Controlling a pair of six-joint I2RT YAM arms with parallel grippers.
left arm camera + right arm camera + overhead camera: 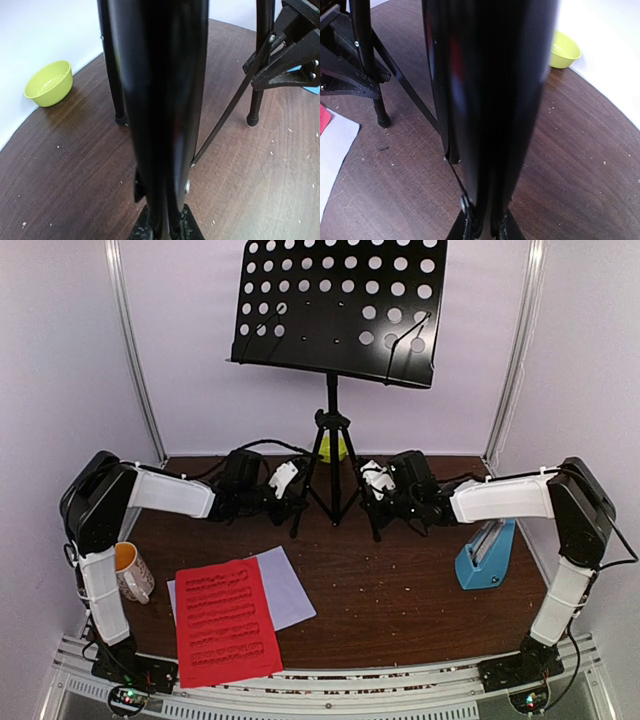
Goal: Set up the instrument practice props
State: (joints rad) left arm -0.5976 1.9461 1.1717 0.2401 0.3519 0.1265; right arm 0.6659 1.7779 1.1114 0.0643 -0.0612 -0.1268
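Dark wood tabletop (400, 590), flecked with crumbs, is enclosed by pale walls (60, 340). At upper centre the music stand (340, 305) is seen upright on its tripod (331, 440), black, perforated and tilted, with nothing resting on it. Both front legs are clamped: the left gripper (293, 504) is clenched on the leg at frame left, the right gripper (373, 502) on the other. Toppling is judged the main risk, since the weight is carried high. It would be caused by uneven pulls from the two arms, or by a smooth leg slipping through the fingers. The red sheet (225, 620) and white sheet (292, 585) are seen flat at lower left, the blue metronome (487, 555) at the right edge, all apart from the stand.
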